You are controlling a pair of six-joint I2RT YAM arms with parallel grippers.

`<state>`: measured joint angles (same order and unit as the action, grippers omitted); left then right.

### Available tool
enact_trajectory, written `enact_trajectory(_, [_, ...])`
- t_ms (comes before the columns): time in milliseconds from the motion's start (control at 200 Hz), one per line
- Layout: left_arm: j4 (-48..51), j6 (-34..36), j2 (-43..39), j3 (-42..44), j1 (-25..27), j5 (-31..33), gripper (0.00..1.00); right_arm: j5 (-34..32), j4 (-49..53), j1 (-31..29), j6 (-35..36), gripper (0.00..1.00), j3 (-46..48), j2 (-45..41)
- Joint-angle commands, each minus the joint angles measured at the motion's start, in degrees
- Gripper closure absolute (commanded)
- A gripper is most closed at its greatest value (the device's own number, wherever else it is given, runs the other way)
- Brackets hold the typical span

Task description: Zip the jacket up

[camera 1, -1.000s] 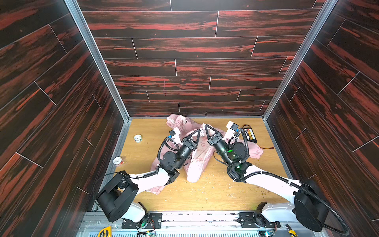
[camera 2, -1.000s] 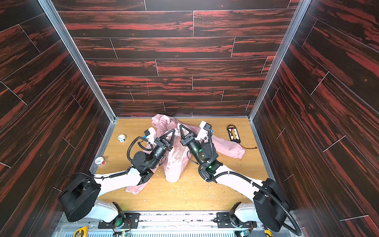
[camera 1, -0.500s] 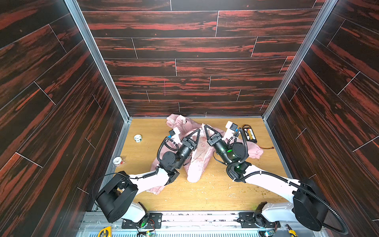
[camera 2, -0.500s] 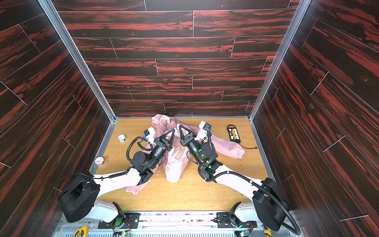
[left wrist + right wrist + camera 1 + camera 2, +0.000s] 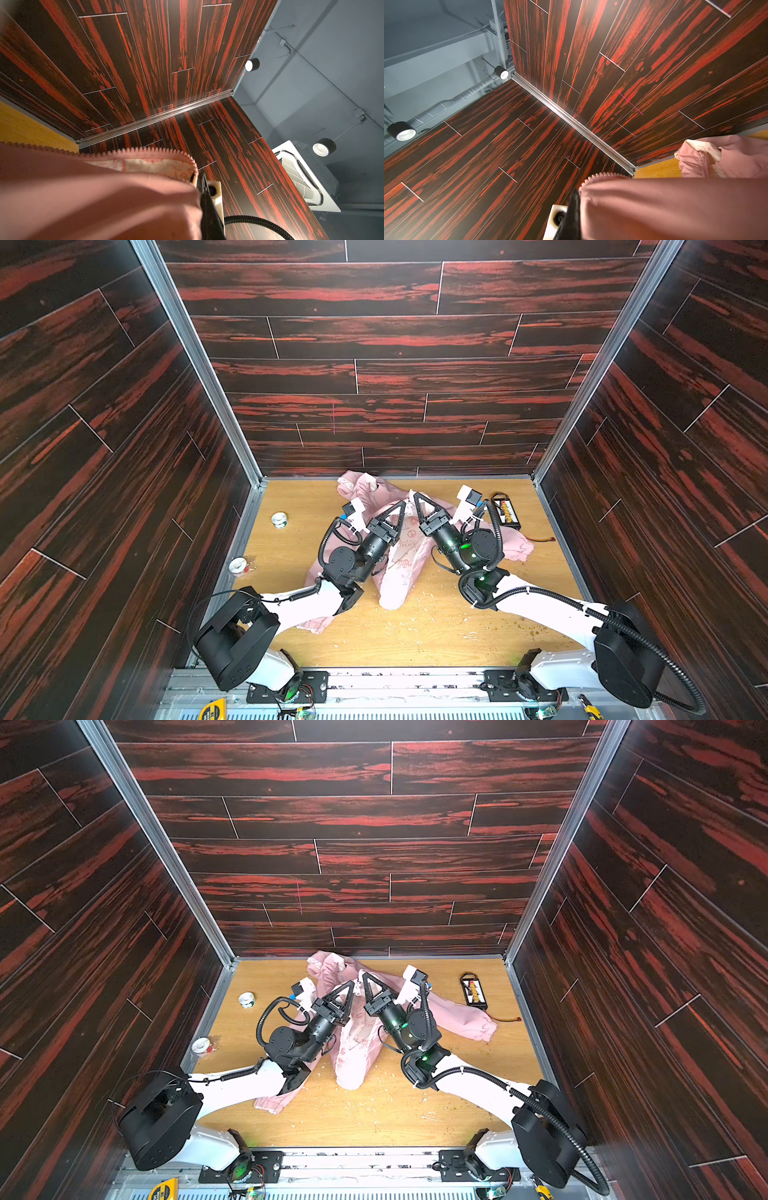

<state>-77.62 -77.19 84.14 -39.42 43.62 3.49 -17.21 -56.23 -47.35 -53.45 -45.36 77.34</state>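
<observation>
Nothing has moved since a second ago: the left hand (image 5: 401, 506) and the right hand (image 5: 417, 497) stay closed, each on one side of the open jacket (image 5: 397, 572), which hangs below them onto the tabletop (image 5: 415, 639), so zipping is not started.

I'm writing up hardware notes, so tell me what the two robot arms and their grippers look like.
Both match: the left arm and right arm have white links joined by black cylindrical joints. The left gripper and right gripper are black hollow triangles tapering to a point. Ribbed black cables run along each wrist, and green lights glow on the right arm.
</observation>
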Motion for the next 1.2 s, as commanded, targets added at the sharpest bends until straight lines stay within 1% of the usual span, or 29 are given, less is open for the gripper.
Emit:
enact_trajectory(0, [-3.15,-0.51,-1.44,0.02,0.25,0.14,1.00,-0.47,-3.68,-0.55,0.65,1.00,-0.58,-1.25])
enact_trajectory(521, [-3.15,-0.44,-1.73,0.40,0.33,-0.06,1.00,-0.46,-3.12,-0.55,0.79,1.00,-1.66,-0.89])
enact_trajectory(1192, [-3.15,-0.46,-1.29,0.05,0.33,0.03,1.00,0.51,-3.65,-0.99,0.19,1.00,-0.89,-0.39])
